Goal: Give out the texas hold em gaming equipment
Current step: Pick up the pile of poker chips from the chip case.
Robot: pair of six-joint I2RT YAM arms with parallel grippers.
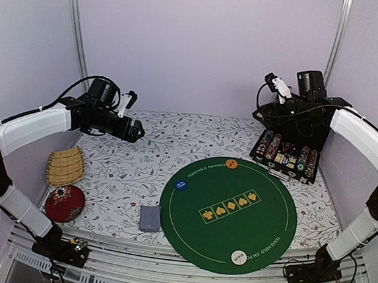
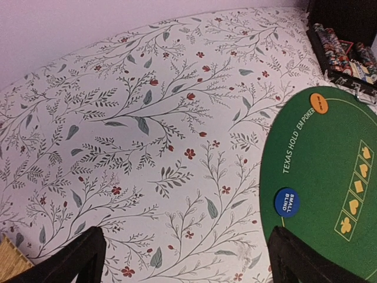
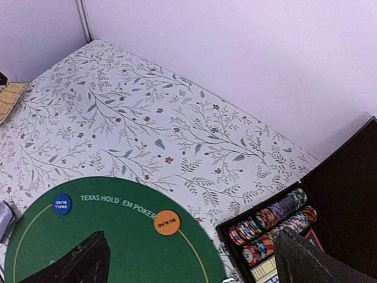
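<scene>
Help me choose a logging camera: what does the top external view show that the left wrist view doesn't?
Only top external: the white button disc, the grey-blue card stack and the red cushion. Only left wrist: the readable SMALL BLIND print on the blue disc. Both: that disc, the orange disc, the green mat, the chip case and the straw basket.
</scene>
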